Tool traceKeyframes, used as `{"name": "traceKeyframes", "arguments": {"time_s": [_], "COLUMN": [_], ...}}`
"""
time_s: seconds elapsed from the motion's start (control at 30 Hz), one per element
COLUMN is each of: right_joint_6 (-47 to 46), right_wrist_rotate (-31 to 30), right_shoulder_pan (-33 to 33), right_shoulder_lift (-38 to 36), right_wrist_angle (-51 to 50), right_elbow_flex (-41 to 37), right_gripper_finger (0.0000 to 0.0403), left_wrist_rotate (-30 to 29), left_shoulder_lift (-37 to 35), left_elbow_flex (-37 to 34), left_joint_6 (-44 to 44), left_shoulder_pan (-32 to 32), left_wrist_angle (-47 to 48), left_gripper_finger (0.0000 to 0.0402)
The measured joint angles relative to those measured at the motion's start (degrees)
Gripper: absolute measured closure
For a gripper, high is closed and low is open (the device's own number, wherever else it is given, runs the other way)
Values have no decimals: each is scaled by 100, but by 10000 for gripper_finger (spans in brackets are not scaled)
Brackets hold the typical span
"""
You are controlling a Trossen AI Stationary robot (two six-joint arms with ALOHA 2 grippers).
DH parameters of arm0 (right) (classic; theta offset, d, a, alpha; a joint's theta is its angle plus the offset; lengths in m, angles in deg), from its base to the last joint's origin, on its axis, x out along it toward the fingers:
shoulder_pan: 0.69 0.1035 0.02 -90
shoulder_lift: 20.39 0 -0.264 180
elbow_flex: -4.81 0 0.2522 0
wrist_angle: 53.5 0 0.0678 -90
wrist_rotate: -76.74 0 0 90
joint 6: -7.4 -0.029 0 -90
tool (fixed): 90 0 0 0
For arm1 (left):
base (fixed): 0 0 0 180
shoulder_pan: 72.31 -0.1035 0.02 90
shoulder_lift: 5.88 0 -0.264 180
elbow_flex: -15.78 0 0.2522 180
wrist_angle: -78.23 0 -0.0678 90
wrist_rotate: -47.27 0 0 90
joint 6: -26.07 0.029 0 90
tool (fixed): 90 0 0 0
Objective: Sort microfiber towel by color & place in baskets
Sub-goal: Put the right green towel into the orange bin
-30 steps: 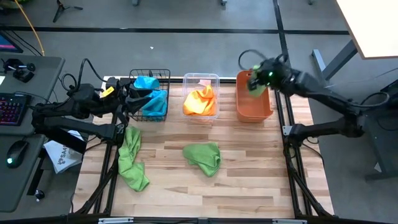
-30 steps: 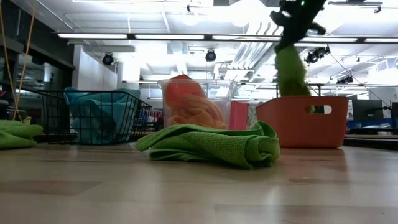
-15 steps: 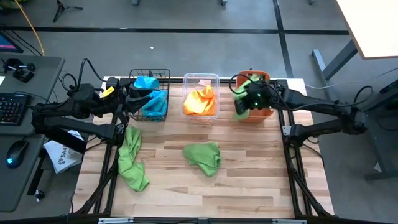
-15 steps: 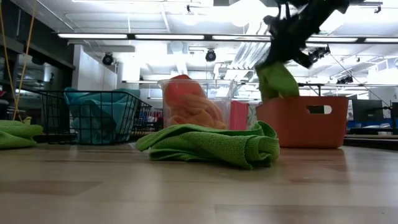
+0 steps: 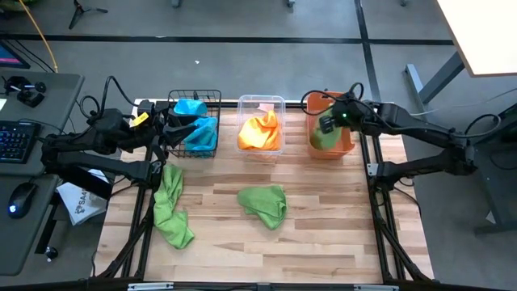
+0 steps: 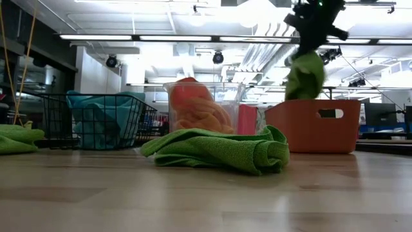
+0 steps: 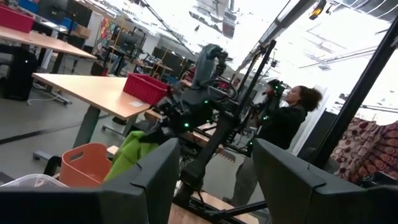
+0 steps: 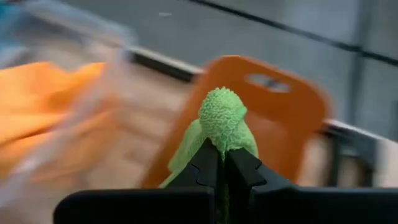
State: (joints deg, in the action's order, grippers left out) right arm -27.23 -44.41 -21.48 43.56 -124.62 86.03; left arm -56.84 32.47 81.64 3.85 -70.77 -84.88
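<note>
My right gripper is over the orange plastic bin, shut on a lime green towel. My left gripper waits open beside the black wire basket, which holds turquoise towels. Orange towels fill the clear tub. One green towel lies bunched on the middle of the table. Another green towel lies stretched out near the left edge. My right gripper pinches a bunched fold of the green towel between its two fingers, coming from above. The towel hangs below the fingers. Its lower end reaches the orange bin's rim; whether it touches the inside is hidden by the bin wall.
The three containers stand in a row along the far edge. Bare wood lies on the near right part of the table. A person stands beyond the table in the left wrist view. A desk with a keyboard sits off the table's left side.
My right gripper, carrying the green towel, swung from over the bin's far end toward the table's left and near side, then came back right over the bin. The hanging towel swung with it and stays in the hold.
</note>
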Motion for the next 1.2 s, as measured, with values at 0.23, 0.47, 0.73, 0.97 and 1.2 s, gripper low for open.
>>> {"name": "traceKeyframes", "arguments": {"time_s": [0.23,0.47,0.73,0.97,1.2], "right_joint_6": [180,11,531,618,43], "right_wrist_rotate": [229,1073,1026,1511,4150], "right_shoulder_pan": [-668,-1293,-1447,-1443,-615], "right_shoulder_lift": [4,7,7,2,2], "right_wrist_angle": [539,1589,1170,622,472], "right_elbow_flex": [-565,-1062,-514,305,-115], "right_gripper_finger": [403,349,164,58,50], "left_wrist_rotate": [0,1,149,142,136], "left_shoulder_lift": [0,0,0,0,0], "left_elbow_flex": [0,0,0,0,0], "left_joint_6": [-4,-16,-15,132,144], "left_shoulder_pan": [0,1,1,2,2], "left_wrist_angle": [0,0,0,0,2], "left_gripper_finger": [208,208,208,208,208]}}
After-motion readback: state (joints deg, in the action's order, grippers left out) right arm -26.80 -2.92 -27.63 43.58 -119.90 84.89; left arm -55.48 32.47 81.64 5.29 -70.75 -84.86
